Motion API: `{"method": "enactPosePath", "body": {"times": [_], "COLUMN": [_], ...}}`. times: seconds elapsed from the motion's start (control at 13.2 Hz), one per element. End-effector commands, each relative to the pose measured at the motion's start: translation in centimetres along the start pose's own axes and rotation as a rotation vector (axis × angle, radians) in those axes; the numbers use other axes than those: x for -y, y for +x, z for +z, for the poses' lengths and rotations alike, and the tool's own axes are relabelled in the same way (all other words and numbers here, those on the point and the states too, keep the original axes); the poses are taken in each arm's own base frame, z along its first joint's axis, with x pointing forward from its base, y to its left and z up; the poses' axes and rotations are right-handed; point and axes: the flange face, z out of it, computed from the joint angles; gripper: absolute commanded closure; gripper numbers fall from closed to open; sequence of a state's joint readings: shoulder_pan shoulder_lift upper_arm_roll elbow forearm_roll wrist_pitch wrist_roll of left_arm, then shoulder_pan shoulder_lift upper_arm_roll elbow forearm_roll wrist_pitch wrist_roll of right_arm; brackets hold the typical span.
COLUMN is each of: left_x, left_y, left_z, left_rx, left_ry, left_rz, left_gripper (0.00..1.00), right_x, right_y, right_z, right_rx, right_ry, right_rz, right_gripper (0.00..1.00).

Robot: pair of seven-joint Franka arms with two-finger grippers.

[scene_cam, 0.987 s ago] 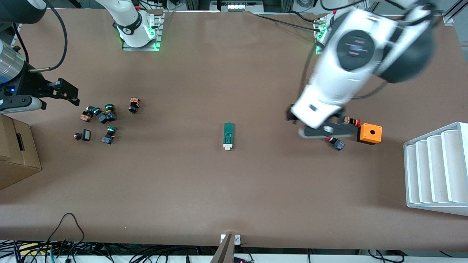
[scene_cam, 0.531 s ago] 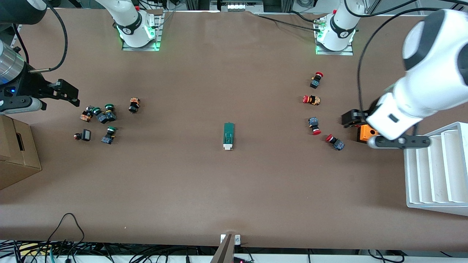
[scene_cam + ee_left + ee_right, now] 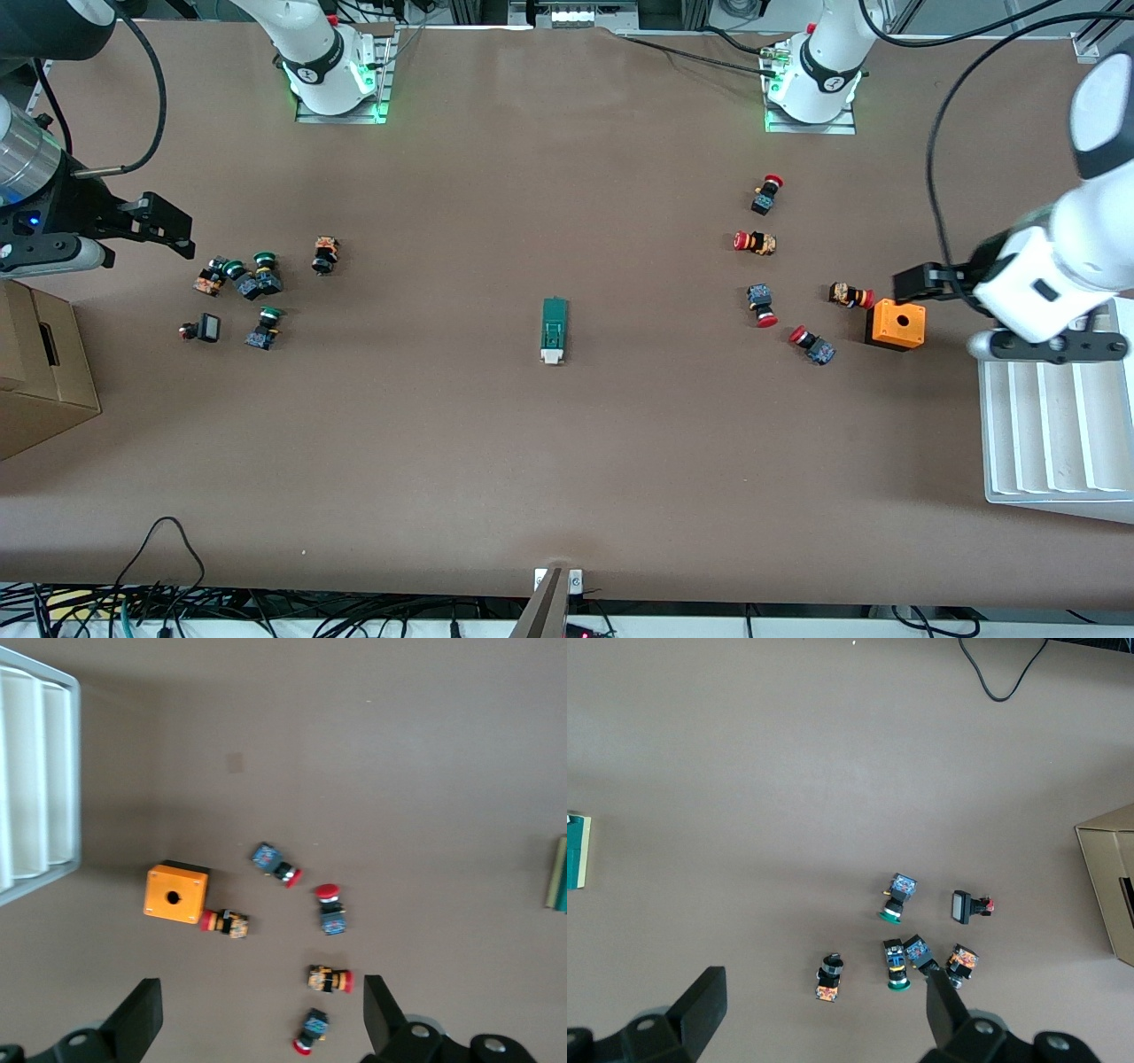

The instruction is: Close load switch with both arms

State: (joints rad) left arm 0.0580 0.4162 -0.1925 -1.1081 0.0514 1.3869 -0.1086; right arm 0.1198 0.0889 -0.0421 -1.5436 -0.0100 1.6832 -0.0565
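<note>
Dark-green load switch [image 3: 554,330] lies mid-frame in the front view, apart from both arms; each wrist view catches only its edge. Left gripper [image 3: 257,1023], fingers wide, hovers over the red-capped buttons [image 3: 330,907] and orange box [image 3: 177,893]. Right gripper [image 3: 819,1010], also wide, hangs over the green-capped buttons [image 3: 897,964]. White ribbed tray [image 3: 1054,416] and cardboard box [image 3: 40,372] sit at the front view's edges.

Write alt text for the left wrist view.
The open left gripper hangs above a brown table over five red-capped push buttons beside an orange box. A white rack and the load switch show at the edges.
</note>
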Motion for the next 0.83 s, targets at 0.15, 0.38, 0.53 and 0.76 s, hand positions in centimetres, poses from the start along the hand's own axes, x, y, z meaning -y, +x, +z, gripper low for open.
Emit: {"method": "enactPosePath", "body": {"times": [0.15,0.38,0.53,0.76], "left_x": [5.7,7.3,7.7,6.8], "left_y": [-2.1,-2.9,-3.4,-3.4], "left_z": [-0.6,-1.6,-2.3,-2.4], "left_rx": [0.015,0.001,-0.009,-0.013], "left_ry": [-0.014,-0.002,0.016,0.015], "left_rz": [0.077,0.050,0.033,0.042], "left_gripper": [0.00,0.00,0.00,0.00], "right_x": [0.1,0.1,0.2,0.2], "right_y": [0.4,0.4,0.4,0.4], "right_z": [-0.4,-0.4,-0.4,-0.4], "right_rx": [-0.004,-0.004,-0.004,-0.004], "right_ry": [0.008,0.008,0.008,0.008], "right_rz": [-0.003,-0.003,-0.005,-0.006], "right_gripper": [0.00,0.00,0.00,0.00]}}
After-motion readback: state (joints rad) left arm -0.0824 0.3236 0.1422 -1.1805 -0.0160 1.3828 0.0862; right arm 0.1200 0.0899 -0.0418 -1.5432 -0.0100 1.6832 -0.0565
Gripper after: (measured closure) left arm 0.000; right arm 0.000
